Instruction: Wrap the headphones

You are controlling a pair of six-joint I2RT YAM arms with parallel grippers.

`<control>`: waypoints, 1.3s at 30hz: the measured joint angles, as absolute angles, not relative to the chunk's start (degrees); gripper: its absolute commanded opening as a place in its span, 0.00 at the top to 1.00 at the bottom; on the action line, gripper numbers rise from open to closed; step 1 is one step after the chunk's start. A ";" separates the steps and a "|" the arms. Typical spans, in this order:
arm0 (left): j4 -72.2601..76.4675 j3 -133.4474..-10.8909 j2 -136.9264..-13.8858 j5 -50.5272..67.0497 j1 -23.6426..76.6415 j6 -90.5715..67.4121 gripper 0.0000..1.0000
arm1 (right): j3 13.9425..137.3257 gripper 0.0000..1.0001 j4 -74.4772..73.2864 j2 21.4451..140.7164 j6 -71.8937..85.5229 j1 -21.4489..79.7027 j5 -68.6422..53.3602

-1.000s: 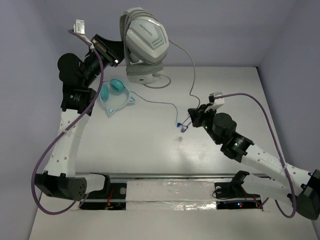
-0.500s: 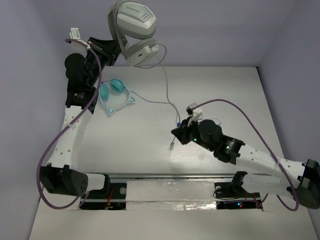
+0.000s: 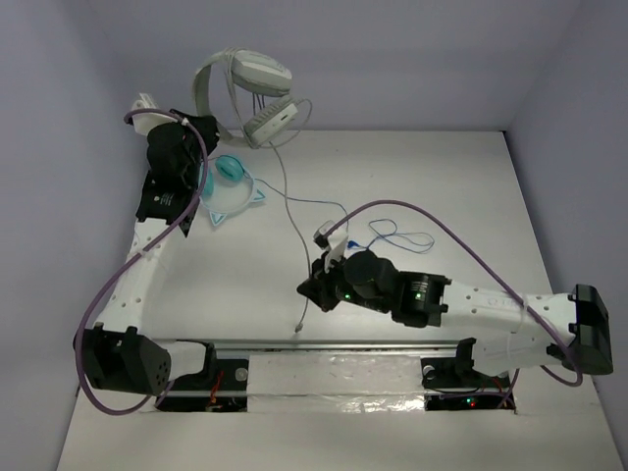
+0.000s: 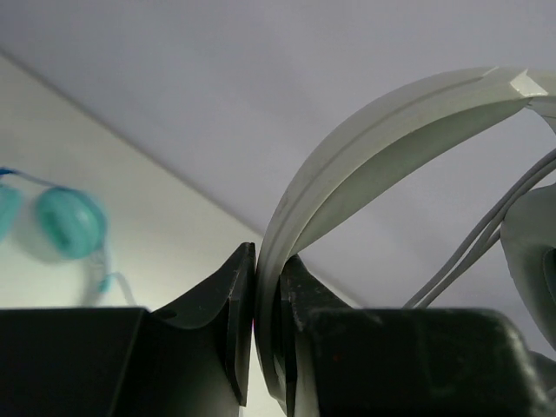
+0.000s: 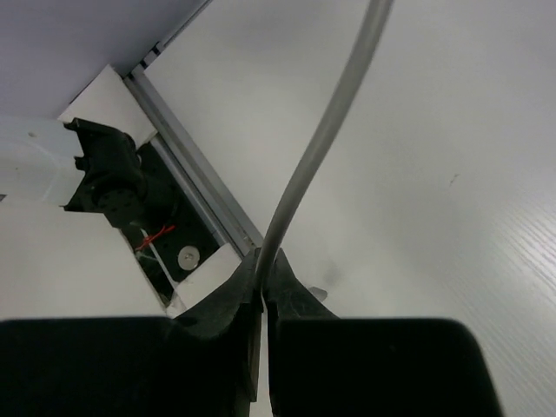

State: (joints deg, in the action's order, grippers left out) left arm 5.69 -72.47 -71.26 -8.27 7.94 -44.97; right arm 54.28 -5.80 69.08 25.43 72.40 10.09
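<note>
The left gripper [image 4: 265, 291] is clamped on the headband [image 4: 382, 130], which is pinched edge-on between the jaws. By it the headphones [image 3: 257, 93] are held in the air, above and just behind the teal cat-ear headphones [image 3: 228, 186] that lie on the table [image 3: 461, 177].

The right gripper [image 5: 261, 276] is closed on the thin white cable [image 3: 290, 211], gripped well in front of the teal cat-ear headphones and to their right, well above the table. From the cups the cable is drawn down in a nearly straight line, just to the right of the teal cat-ear headphones, to that grip. A short free end with the plug [image 3: 298, 324] is left beyond it. A thinner bluish lead [image 3: 397, 235] is seen looped on the table, further right of the teal cat-ear headphones.

Turns of cable are seen around the headphones, so the winding is judged already under way. Next, the cable would need to be carried further around the headphones by the right gripper while they are held steady, with modest tension so that it neither slips out nor drags the headband from the other grip.
</note>
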 measured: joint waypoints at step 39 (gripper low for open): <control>-27.66 -55.96 -58.61 -18.79 50.59 -5.17 1.00 | 78.19 1.00 -52.71 65.52 16.21 64.55 35.81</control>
State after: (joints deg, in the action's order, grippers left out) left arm -27.66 -55.96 -58.61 -18.79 50.59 -5.17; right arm 78.19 -52.71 65.52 16.21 64.55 35.81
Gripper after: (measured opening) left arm 0.102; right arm 0.061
